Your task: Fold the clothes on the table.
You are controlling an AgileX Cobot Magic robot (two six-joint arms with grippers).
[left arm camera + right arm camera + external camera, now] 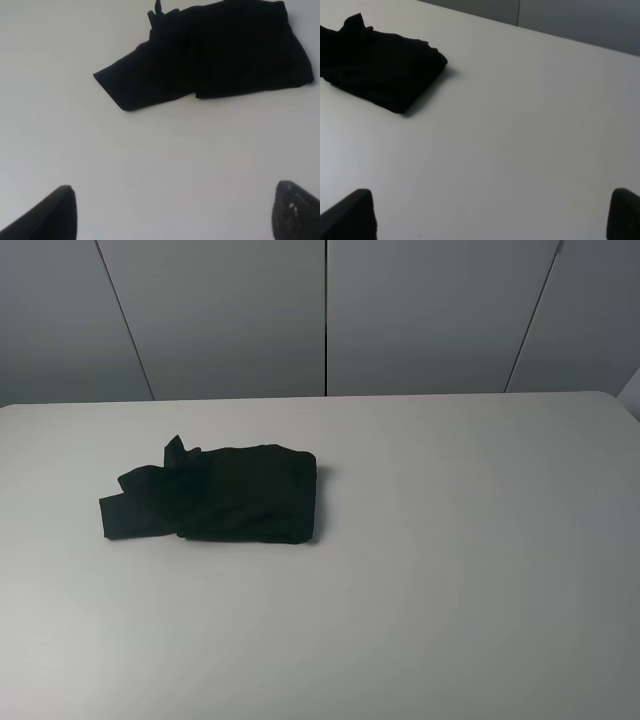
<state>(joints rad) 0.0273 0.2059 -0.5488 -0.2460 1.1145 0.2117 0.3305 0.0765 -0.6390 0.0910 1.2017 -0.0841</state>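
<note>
The black T-shirt [215,495] lies folded into a compact bundle on the left half of the white table [450,560]. A flap sticks out at its left end and a small tuft stands up at the back. No print or neck tag shows. It also shows in the left wrist view [210,55] and in the right wrist view [377,67]. My left gripper [172,212] is open and empty, well short of the shirt. My right gripper [492,212] is open and empty, off to the shirt's right. Neither arm shows in the high view.
Grey wall panels [325,315] stand behind the table's far edge. The table's rounded far right corner [615,398] is in view. Bare white tabletop [470,500] stretches to the right of the shirt and in front of it.
</note>
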